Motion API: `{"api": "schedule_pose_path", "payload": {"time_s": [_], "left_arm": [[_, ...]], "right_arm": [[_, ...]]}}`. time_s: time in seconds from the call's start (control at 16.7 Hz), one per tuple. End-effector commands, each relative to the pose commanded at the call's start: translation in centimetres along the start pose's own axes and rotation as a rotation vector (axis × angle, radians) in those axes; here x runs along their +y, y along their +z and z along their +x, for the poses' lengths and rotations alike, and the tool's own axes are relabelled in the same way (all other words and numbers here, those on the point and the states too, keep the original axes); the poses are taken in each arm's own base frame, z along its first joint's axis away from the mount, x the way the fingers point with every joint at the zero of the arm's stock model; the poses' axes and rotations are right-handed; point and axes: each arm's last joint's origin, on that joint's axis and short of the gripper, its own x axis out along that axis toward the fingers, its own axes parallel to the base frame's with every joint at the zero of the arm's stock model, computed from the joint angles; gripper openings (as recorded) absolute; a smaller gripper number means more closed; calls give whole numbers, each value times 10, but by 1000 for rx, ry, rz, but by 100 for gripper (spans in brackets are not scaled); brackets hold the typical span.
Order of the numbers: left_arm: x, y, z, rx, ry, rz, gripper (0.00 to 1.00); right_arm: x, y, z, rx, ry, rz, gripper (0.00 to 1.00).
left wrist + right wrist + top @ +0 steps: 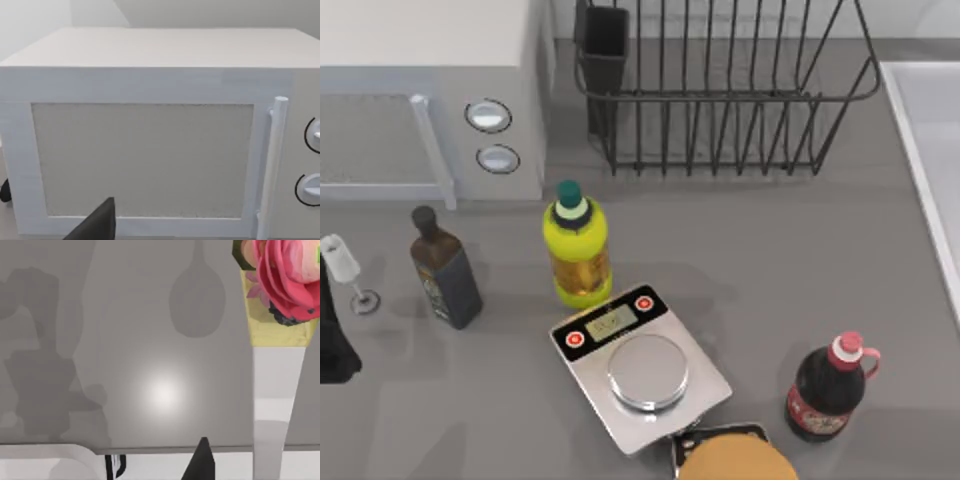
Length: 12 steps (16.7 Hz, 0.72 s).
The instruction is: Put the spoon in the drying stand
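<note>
The drying stand is a black wire rack with upright tines at the back of the table, with its black utensil cup at the rack's left corner. The spoon is out of view; a grey spoon-shaped shadow lies on a plain grey surface in the right wrist view. My left arm sits at the table's far left edge, and a dark part of my left gripper faces the microwave door. A dark tip of my right gripper shows low in the right wrist view.
A white microwave fills the back left. In front stand a wine glass, a dark bottle, a yellow-green bottle, a kitchen scale, a red-capped dark bottle and a round brown object. A pink flower shows in the right wrist view.
</note>
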Motion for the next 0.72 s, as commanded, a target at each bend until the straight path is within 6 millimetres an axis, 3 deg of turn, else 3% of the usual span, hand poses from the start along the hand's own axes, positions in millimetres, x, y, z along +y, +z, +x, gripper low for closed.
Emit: {"api": "schedule_pose_path", "payload": {"time_s": [0.24,0.42,0.54,0.72], "left_arm": [[0,0,0,0,0,0,100],[0,0,0,0,0,0,100],[0,0,0,0,0,0,100],[0,0,0,0,0,0,100]], "right_arm": [[4,7,-1,-18,-37,-14,0],[25,31,-7,-100,-165,-70,0],[52,53,-11,-189,-264,-129,0],[115,86,-17,-381,-387,-232,0]]}}
